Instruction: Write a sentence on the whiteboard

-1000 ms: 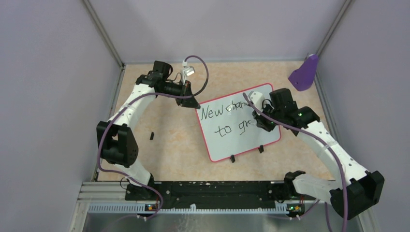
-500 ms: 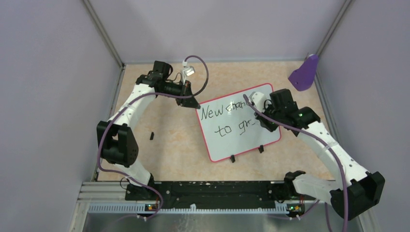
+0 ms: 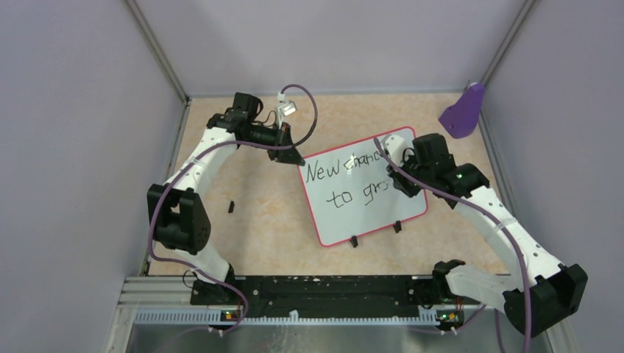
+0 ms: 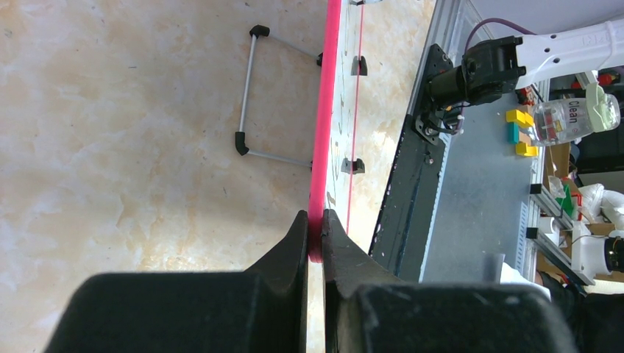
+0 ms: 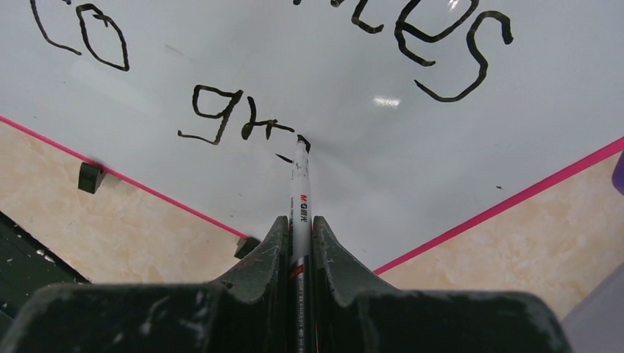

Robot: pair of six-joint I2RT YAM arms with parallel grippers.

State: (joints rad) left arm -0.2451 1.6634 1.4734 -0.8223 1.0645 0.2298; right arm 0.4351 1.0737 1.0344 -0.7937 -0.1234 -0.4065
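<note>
**On the Table: Whiteboard Clamped, Marker on the Second Line**

At mid-table, the whiteboard (image 3: 368,217) stands tilted on a stand above the tan table (image 3: 257,220), turned at an angle, with its two clip feet (image 3: 353,241) on the near edge. The left gripper (image 4: 315,220) is clenched on the board's pink rim at the far-left corner. The right gripper (image 5: 299,224) grasps a marker (image 5: 300,184), whose tip touches the board just after "gr". The sentence (image 3: 338,198) runs in two lines; the right arm covers part of the first. A purple object (image 3: 462,114) sits at the far-right corner.
</note>
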